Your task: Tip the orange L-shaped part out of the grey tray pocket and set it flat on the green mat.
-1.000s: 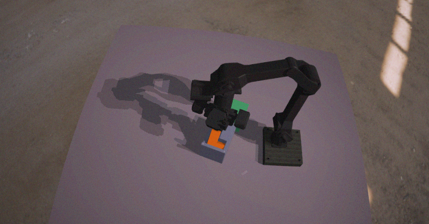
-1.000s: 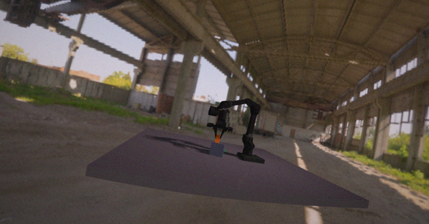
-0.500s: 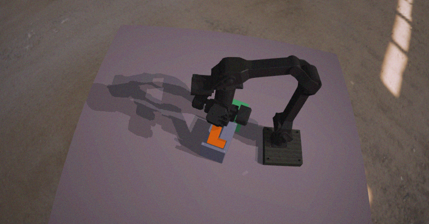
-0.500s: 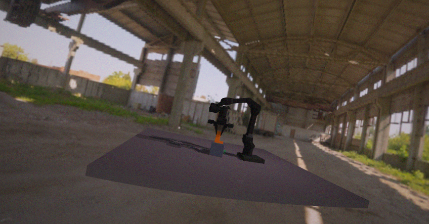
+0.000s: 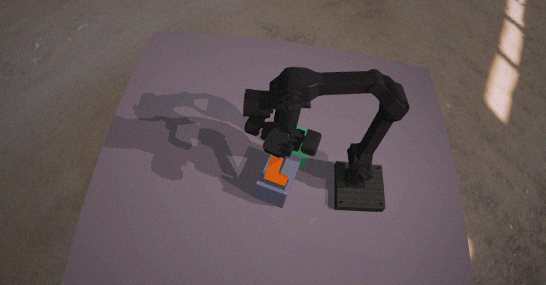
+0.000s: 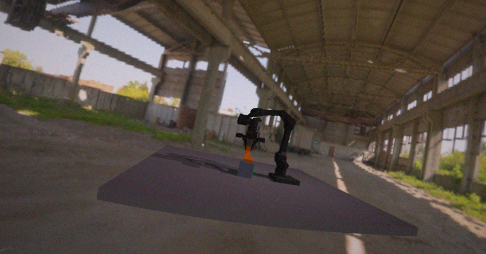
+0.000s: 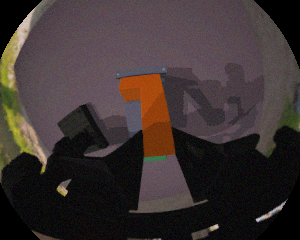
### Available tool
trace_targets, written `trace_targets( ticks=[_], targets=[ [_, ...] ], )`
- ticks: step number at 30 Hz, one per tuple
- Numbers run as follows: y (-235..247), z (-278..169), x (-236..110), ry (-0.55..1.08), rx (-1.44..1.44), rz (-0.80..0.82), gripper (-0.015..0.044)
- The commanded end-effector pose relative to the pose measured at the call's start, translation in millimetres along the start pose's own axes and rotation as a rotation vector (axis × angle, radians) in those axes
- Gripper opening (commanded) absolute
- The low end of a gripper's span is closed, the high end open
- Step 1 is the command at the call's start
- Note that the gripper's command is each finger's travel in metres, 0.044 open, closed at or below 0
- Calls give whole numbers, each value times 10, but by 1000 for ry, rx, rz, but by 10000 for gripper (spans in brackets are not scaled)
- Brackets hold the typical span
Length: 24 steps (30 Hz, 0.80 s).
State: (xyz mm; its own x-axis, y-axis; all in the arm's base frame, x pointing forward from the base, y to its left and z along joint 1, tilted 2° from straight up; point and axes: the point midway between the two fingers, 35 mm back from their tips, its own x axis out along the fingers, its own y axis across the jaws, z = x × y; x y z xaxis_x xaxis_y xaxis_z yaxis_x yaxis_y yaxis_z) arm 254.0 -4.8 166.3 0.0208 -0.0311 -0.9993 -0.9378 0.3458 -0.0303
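The orange L-shaped part hangs upright, its L-shaped foot lowest. My gripper is shut on its upper end and points straight down. The foot is right over the top of the grey tray; I cannot tell whether they touch. The green mat lies just behind the tray, mostly hidden by the gripper, and a thin strip of it shows in the wrist view.
The arm's dark base plate stands right of the tray on the purple table top. The arm arches over from the right. Concrete floor surrounds the table.
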Motion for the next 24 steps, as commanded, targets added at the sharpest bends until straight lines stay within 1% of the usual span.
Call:
trace_targets(
  ticks=[1, 7, 24],
  targets=[
    [-3, 7, -40, -4, 3, -3, 0],
    [1, -92, -41, -3, 3, -3, 0],
    [28, -765, -14, 3, 3, -3, 0]
  ],
)
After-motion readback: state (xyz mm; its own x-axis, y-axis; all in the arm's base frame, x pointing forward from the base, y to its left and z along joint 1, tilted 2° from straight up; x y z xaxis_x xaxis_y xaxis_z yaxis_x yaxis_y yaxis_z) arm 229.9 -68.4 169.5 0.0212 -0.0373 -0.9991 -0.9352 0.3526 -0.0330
